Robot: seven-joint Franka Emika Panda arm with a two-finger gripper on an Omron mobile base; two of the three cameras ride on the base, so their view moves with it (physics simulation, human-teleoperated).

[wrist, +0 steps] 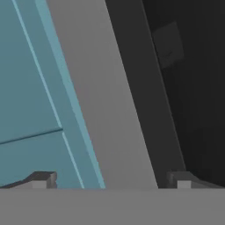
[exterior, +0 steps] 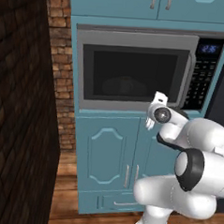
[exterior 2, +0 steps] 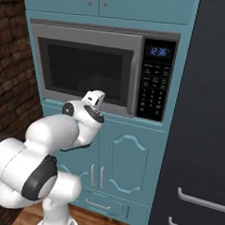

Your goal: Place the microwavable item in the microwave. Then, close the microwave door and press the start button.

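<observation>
Two base views, door: I see the microwave door (exterior: 135, 70) almost shut, still slightly ajar, dark window facing me, curved grey bar handle (exterior: 186, 74) at its right edge.
Microwave: the microwave (exterior 2: 103, 69) sits built into the teal cabinet column (exterior 2: 125, 157), black keypad panel (exterior 2: 155, 86) on its right with a blue display (exterior 2: 159, 51) lit above the keys.
Mug: through the dark window I make out a faint rounded shape (exterior: 125, 84) inside (too dim for me to name it as the mug).
Gripper: the gripper (wrist: 112, 180) stands wide apart, nothing between the fingers; the left fingertip (wrist: 41, 179) lies over teal cabinet, the right over the dark window.
Gripper position: the hand (exterior: 158, 112) sits just in front of the door's lower edge, left of the handle; I cannot tell whether it touches.
Hand view: the grey door frame (wrist: 101, 96) runs diagonally between the teal panel and the dark glass.
Surroundings: brick wall (exterior: 60, 73) left of the cabinet, dark tall unit with bar handles (exterior 2: 198, 200) to the right, wooden floor (exterior: 67, 177) below.
</observation>
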